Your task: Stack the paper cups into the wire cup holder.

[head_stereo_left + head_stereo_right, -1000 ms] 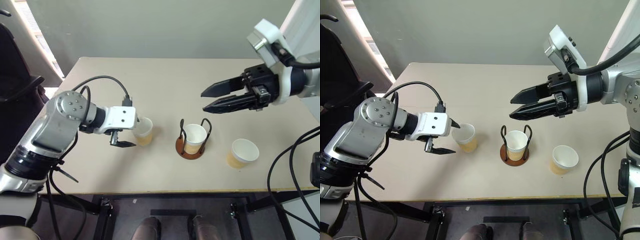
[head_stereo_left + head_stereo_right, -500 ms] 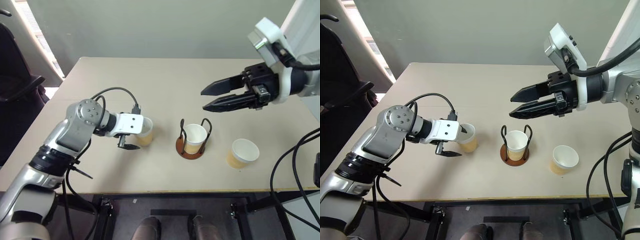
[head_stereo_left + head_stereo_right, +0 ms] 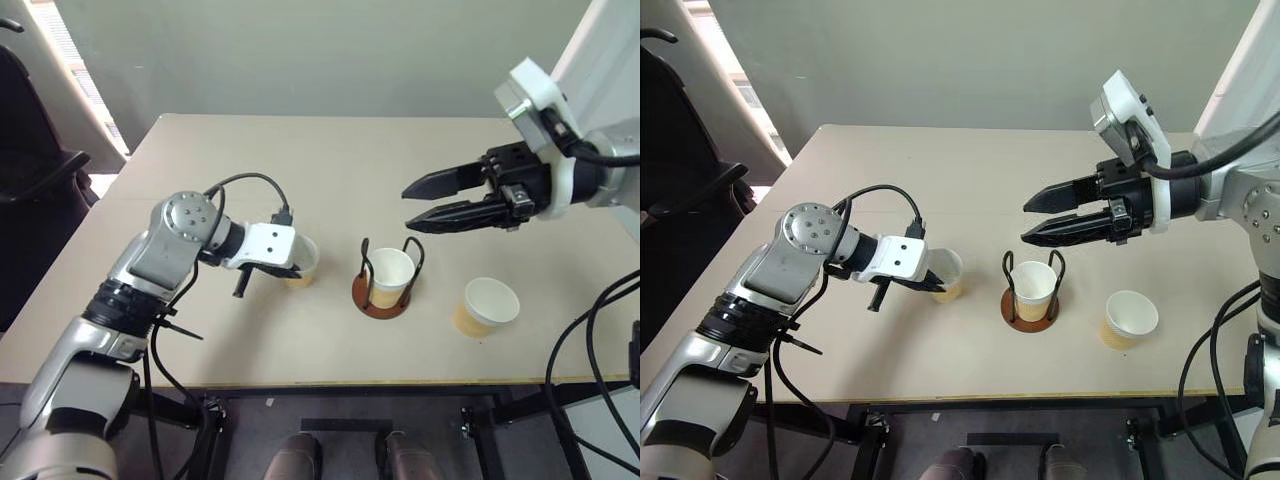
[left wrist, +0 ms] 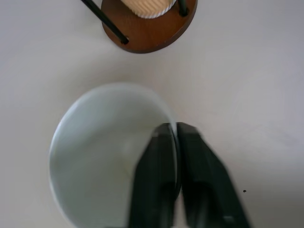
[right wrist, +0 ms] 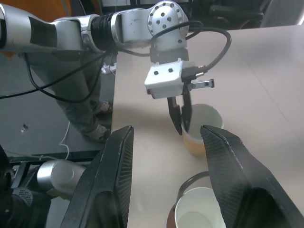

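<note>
1. We see the left gripper (image 3: 297, 268) pinching the rim wall of a paper cup (image 3: 303, 262), one black finger inside the cup and one outside, the two fingers pressed tight on the paper.
2. From the left wrist view the grip is plain: the fingers (image 4: 159, 175) clamp the cup's near wall, white interior showing beside them.
3. That left-hand cup stands upright on the table (image 3: 300, 160), toward the near edge, just left of the wire cup holder (image 3: 385, 295) but not touching it.
4. The holder sits near the middle of the table's near half, its reddish-brown disc flat on the surface, dark wire loops standing up from it.
5. A second paper cup (image 3: 390, 275) sits upright inside the loops, its white rim roughly level with their tops.
6. A third paper cup (image 3: 486, 305) stands alone to the right of the holder, closer to the table's right edge, upright, well apart from either gripper.
7. The right gripper (image 3: 410, 205) hangs in the air above the table, behind and above the holder, pointing toward the left side, its two black fingers spread with nothing between them.
8. Through the right wrist view we look between those spread fingers (image 5: 232, 171) at the left gripper and its cup.
</note>
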Robot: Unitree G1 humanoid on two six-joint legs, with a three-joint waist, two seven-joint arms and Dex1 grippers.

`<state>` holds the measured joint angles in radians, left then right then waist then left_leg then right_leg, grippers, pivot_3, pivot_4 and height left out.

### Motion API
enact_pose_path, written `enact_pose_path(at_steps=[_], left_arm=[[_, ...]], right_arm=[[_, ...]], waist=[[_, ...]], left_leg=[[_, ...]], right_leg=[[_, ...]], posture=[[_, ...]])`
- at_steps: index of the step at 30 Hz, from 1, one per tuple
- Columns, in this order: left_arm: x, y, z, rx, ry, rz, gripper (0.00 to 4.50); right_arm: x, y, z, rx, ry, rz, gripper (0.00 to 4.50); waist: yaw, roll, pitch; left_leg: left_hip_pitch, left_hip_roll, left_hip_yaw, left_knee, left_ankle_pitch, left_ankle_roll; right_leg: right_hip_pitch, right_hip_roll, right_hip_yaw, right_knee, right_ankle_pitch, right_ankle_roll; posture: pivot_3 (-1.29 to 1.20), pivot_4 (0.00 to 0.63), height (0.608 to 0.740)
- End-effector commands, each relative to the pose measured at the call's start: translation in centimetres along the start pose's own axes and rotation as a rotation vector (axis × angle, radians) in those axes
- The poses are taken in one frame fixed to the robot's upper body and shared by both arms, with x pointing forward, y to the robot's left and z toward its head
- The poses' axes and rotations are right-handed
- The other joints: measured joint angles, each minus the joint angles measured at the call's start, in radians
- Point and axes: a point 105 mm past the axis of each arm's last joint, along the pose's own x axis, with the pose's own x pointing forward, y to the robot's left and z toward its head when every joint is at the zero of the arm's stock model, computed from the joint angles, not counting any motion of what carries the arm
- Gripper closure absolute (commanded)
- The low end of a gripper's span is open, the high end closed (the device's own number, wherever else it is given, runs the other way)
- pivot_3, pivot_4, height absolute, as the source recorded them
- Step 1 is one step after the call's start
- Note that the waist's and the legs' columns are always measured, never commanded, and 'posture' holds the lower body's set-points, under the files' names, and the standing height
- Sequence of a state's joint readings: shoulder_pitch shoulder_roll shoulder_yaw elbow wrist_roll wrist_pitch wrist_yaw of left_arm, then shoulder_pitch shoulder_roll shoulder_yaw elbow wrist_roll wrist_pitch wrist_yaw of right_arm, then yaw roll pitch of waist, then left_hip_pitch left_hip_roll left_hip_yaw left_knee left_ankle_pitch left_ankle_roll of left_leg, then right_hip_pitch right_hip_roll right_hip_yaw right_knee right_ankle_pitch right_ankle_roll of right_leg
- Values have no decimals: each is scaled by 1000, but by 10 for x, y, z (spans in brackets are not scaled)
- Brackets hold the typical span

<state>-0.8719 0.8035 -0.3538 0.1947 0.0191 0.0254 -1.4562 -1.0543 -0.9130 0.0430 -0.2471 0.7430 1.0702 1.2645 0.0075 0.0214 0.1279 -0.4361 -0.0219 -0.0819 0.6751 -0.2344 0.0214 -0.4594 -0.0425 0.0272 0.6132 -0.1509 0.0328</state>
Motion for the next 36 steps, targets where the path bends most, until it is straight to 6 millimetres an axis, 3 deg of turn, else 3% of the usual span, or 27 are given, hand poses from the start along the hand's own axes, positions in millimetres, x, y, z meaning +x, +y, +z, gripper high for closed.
enact_pose_path(at_steps=[1, 10, 14, 19, 25, 26, 36], left_arm=[[-20, 11, 16, 59, -18, 28, 4462], [-45, 21, 53, 106, -92, -3, 4462], [-60, 33, 83, 158, -151, 1, 4462], [-66, 46, 110, 201, -221, -12, 4462], [-57, 39, 148, 271, -339, -129, 4462], [-54, 38, 149, 272, -345, -147, 4462], [-20, 49, 146, 275, -326, -219, 4462]], right_arm=[[-12, -2, 7, -59, -35, -47, 2209], [-32, -6, -17, -5, 13, -105, 2209], [-50, 2, -47, -9, 198, -127, 2209], [-63, 1, -55, -36, 259, -161, 2209], [-65, 5, -55, -28, 251, -176, 2209], [-65, 5, -53, -28, 241, -179, 2209], [-70, 8, -31, -34, 169, -212, 2209]], waist=[[0, 0, 0], [4, 0, 0], [12, 0, 0], [10, 0, 0], [8, 0, 0], [8, 0, 0], [14, 0, 0]], left_leg=[[0, 0, 0, 1, 0, 0], [-1, 0, 0, 3, -1, 1], [-2, 0, 0, 4, -2, 2], [-3, -1, 2, 6, -4, 5], [-2, 0, 2, 7, -4, 5], [-3, 0, 2, 7, -4, 5], [-2, -1, 3, 9, -5, 7]], right_leg=[[0, 0, 0, 0, 0, 0], [1, 0, 0, -1, 1, 1], [2, -1, 0, -2, 1, 2], [2, -1, 1, -3, 2, 3], [3, -1, 1, -3, 4, 8], [3, -1, 1, -4, 7, 14], [6, -2, 2, -5, 6, 17]], posture=[[0, 150, 740], [0, 150, 740], [0, 150, 740], [0, 150, 740], [0, 150, 740], [0, 150, 740], [0, 150, 740]])
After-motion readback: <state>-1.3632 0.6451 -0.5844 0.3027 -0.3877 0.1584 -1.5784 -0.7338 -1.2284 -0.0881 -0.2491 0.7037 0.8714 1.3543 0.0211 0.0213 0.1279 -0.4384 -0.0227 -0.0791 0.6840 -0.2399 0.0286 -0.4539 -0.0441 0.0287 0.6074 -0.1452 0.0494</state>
